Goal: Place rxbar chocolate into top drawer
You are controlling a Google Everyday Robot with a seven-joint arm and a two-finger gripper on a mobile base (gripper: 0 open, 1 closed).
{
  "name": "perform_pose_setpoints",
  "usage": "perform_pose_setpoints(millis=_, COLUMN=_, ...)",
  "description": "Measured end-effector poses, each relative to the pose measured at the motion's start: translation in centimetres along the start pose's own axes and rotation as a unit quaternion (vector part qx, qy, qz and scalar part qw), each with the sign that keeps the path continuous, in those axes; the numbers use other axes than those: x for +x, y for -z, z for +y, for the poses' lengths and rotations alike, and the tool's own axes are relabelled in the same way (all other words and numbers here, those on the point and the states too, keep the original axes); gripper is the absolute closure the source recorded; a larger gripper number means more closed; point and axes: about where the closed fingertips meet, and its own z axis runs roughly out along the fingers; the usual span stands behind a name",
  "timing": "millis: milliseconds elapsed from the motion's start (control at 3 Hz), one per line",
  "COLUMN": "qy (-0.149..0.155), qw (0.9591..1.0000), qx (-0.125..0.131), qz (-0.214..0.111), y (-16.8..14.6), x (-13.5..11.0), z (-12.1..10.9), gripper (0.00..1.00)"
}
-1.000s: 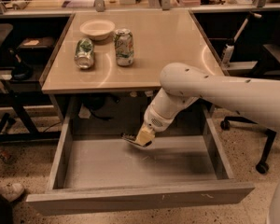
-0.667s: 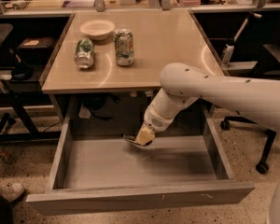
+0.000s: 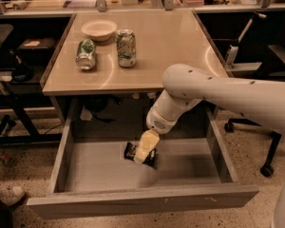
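White and bulky, the robot's arm [image 3: 218, 91] reaches in from the right, bends below the table edge and slants down into the open drawer, a path that seems chosen to pass in front of the tabletop rather than over it. The tan table [image 3: 180, 42] stands above, its front edge overhanging the back of the drawer. The grey top drawer [image 3: 142, 204] is pulled well out, so most of its flat floor lies open from above; its low side walls and long front panel fence that floor on three sides. On the tabletop, well apart from the work, sit a pale bowl [image 3: 99, 30], an upright green-and-white can [image 3: 126, 48] and a second can [image 3: 86, 54] lying on its side. The gripper [image 3: 141, 155] points down at the middle of the drawer, towards the back. The rxbar chocolate [image 3: 130, 151] is right under it, flat at or just above the drawer floor; whether the gripper is clasping the bar or has let it go cannot be told. To my judgement the placing is nearly done, with bare floor left and right and free room upward and forward for leaving
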Motion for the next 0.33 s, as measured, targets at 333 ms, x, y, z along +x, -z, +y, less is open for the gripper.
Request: perform_pose_setpoints(millis=333, qy=0.0, qw=1.0, qx=0.0, qz=0.0, y=0.0, x=0.0, z=0.0, gripper=0.0)
